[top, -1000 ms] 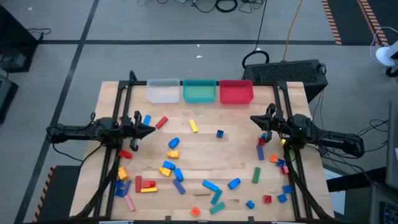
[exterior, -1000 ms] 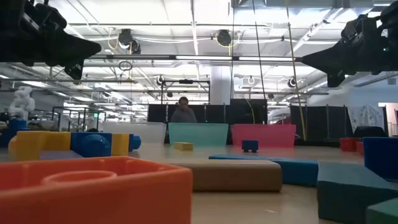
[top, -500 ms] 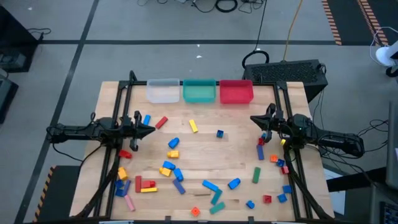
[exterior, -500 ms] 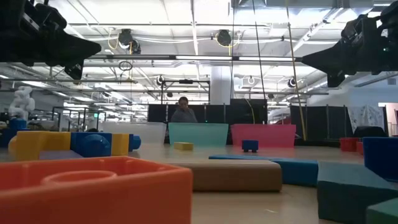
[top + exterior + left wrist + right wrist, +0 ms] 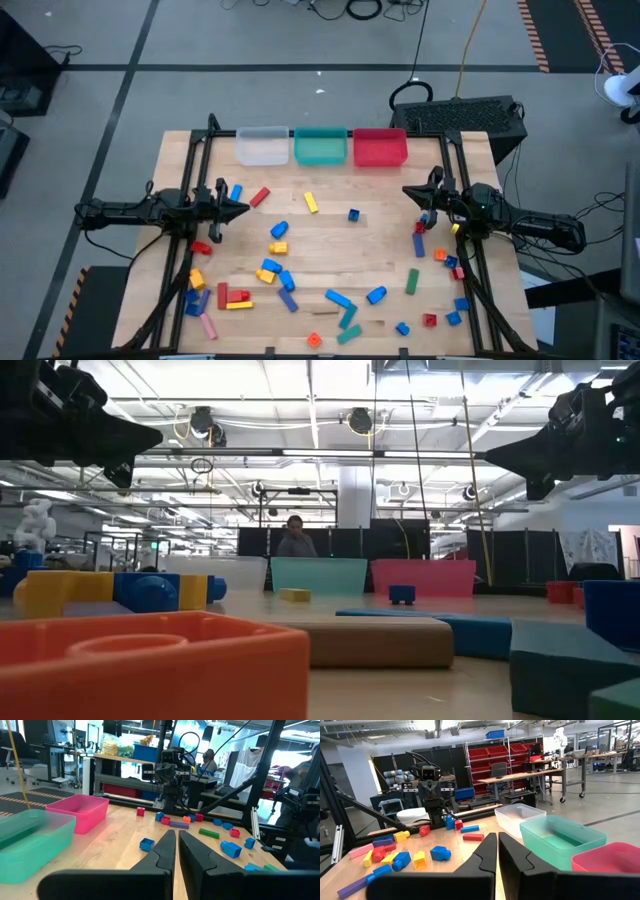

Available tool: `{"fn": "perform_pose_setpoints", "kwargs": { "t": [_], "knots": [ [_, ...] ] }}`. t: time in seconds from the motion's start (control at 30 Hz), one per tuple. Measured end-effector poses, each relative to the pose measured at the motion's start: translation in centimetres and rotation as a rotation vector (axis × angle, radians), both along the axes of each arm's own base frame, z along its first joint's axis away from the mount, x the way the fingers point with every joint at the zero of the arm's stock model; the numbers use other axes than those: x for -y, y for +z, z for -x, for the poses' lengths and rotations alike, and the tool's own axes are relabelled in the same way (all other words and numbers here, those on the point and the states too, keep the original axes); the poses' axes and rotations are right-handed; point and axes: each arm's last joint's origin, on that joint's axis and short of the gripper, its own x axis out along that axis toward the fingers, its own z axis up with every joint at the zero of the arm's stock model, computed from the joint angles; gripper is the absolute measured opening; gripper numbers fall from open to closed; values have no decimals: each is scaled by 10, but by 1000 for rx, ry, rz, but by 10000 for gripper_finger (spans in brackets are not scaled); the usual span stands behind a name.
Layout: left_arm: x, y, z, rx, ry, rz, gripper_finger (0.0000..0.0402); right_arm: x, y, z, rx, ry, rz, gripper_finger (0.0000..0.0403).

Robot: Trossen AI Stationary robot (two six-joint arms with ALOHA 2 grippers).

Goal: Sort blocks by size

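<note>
**Sorting not yet begun: both grippers shut and empty above a table full of blocks**

The left gripper (image 5: pixel 243 209) hangs above the table's left edge with its fingers (image 5: pixel 167 851) pressed nearly together and nothing between them. The right gripper (image 5: pixel 408 190) hangs opposite, over the right edge, its fingers (image 5: pixel 489 851) closed on each other and likewise empty. Neither touches a block; in the low view both sit high over the tabletop.

Out from the left gripper, the blocks (image 5: pixel 278 247) spread across the table (image 5: pixel 330 238): a red one and a blue one lie just beside its tip, a blue and yellow cluster lies toward the table's middle, and more red, yellow and pink pieces lie nearer the front edge. Beside the right gripper lie a blue bar and some orange and red pieces, with a green bar and small blue and red cubes farther toward the front.

Beyond both grippers, at the far edge, stand the clear bin (image 5: pixel 262 146), the teal bin (image 5: pixel 320 147) and the red bin (image 5: pixel 380 147). As far as the views show, all three appear empty. By this reading nothing is sorted and every block remains to be picked and binned.
</note>
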Motion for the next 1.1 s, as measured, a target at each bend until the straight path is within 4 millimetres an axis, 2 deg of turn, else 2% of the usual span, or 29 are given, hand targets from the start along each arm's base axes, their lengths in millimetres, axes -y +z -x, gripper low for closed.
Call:
{"fn": "perform_pose_setpoints", "kwargs": {
  "t": [0.47, 0.63, 0.83, 1.1],
  "knots": [
    [0, 0, 0, -2, -5, -5, 24, 0, 1, 0, 15, -1, 3, 0],
    [-1, 0, 0, -7, 38, -137, 24, 0, 1, 0, 16, -1, 3, 0],
    [-1, 0, 0, -5, 33, -84, 24, 0, 4, 0, 39, -1, 11, 0],
    [-1, 1, 0, 3, 41, -100, 24, 0, 4, 0, 44, -3, 4, 0]
  ]
}}
